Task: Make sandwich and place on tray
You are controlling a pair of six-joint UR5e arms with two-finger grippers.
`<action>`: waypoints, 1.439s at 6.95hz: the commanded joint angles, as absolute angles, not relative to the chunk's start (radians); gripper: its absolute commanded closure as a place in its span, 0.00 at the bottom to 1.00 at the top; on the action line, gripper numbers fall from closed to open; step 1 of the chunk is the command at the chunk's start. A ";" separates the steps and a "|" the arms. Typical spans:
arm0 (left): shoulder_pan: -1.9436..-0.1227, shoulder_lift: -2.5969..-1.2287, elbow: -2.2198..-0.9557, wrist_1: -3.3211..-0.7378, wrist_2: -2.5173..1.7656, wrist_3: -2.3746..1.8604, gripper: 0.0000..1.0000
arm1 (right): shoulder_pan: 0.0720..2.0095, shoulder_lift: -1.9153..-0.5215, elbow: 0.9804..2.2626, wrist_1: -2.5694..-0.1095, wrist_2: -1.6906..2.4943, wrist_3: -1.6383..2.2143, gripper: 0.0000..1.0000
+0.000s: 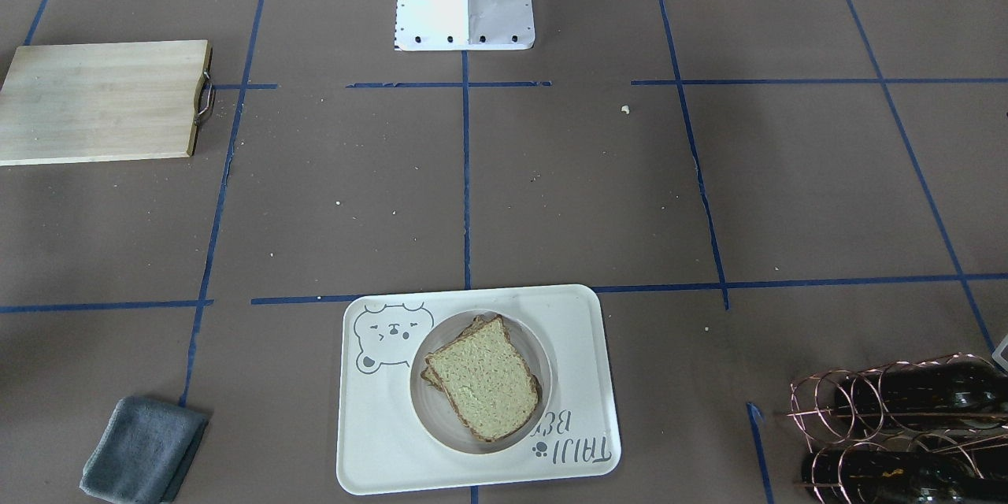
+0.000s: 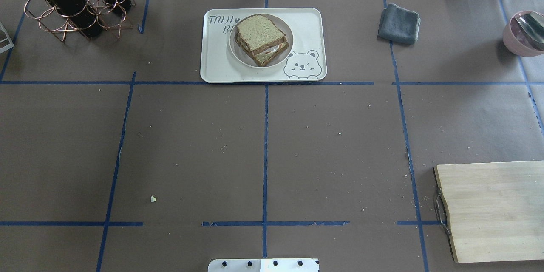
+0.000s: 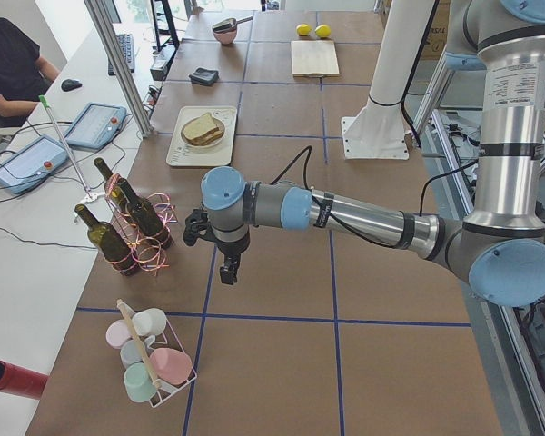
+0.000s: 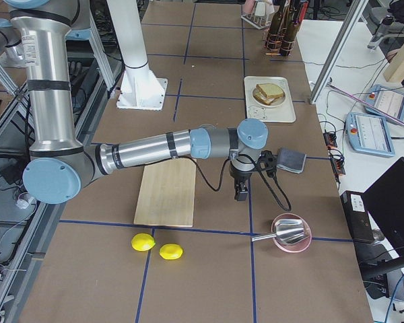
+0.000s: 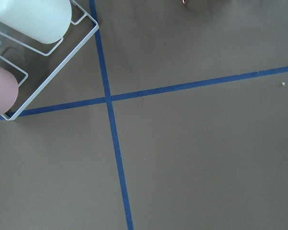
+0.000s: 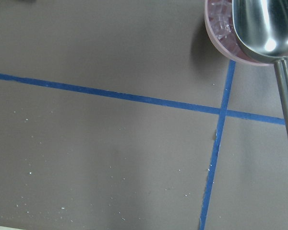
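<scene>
The sandwich is stacked: two bread slices with a strip of white egg between them. It lies on a small round white plate in the middle of the tray, at the table's far centre. It also shows in the front view on the tray. My left gripper hangs over bare table near the bottle rack, far from the tray. My right gripper hangs between the cutting board and the pink bowl. I cannot tell whether either is open or shut.
A copper rack of wine bottles stands far left. A grey cloth and a pink bowl with a metal scoop are far right. A wooden cutting board lies near right. Two lemons and a cup rack sit at the table ends.
</scene>
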State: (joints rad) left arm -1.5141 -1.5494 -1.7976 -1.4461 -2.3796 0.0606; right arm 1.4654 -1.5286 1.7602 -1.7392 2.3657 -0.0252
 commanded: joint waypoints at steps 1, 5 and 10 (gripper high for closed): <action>-1.516 -1.520 -1.752 -1.453 -2.378 0.063 0.00 | 1.466 -1.578 1.755 -1.738 2.362 -0.055 0.00; -1.528 -1.499 -1.755 -1.439 -2.381 0.183 0.00 | 1.466 -1.583 1.759 -1.738 2.373 -0.065 0.00; -1.534 -1.505 -1.758 -1.439 -2.379 0.179 0.00 | 1.466 -1.588 1.747 -1.738 2.368 -0.058 0.00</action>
